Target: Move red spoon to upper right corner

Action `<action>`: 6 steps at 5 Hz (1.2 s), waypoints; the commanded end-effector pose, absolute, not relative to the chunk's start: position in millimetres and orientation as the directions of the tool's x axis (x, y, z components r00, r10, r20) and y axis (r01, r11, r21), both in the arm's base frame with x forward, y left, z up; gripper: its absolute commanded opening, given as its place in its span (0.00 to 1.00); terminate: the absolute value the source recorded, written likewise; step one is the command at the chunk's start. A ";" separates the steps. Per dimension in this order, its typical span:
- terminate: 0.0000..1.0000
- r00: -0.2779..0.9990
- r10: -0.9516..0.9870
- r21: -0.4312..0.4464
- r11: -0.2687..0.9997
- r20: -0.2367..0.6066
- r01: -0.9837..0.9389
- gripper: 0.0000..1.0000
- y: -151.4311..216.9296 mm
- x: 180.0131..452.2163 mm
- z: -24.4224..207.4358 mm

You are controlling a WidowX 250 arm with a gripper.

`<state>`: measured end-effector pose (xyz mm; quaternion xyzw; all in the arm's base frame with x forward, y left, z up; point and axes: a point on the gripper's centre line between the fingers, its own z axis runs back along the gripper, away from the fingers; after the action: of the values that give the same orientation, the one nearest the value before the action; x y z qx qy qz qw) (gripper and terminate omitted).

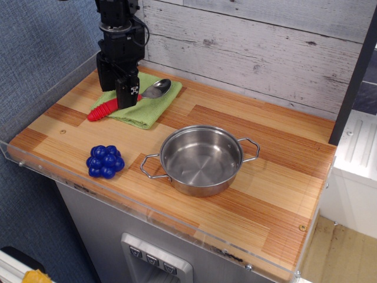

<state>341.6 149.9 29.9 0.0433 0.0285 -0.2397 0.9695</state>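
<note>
My gripper (119, 99) is sitting over the red spoon (103, 109) handle on the green cloth (144, 106); jaw state indeterminable; steel pot (201, 159) is standing empty

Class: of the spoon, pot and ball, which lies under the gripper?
The red spoon, lying on the green cloth beneath the gripper; pot and blue ball sit nearer the front.

You see an all-black arm coming in from the top edge, built of blocky stacked segments with a matte finish. A thin black cable loops out along its right side near the top. The gripper (121, 97) at its end is black too, with two flat rectangular fingers (126, 91); the nearer one carries a small white marking too tiny to read.
</note>
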 end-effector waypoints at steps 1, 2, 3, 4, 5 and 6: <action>0.00 0.893 -0.447 0.092 0.888 -0.062 0.451 1.00 157.3 347.2 32.6; 0.00 0.890 -0.452 0.089 0.885 -0.067 0.456 1.00 157.4 348.1 27.6; 0.00 0.890 -0.450 0.090 0.886 -0.073 0.455 1.00 158.6 348.9 25.5; 0.00 0.890 -0.451 0.090 0.885 -0.074 0.456 0.00 160.6 349.1 25.4; 0.00 0.895 -0.441 0.099 0.889 -0.067 0.446 0.00 166.1 348.0 36.5; 0.00 0.895 -0.442 0.101 0.889 -0.057 0.446 1.00 168.1 348.8 48.0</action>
<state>339.4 160.1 19.2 0.0309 0.0482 -0.2342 0.9705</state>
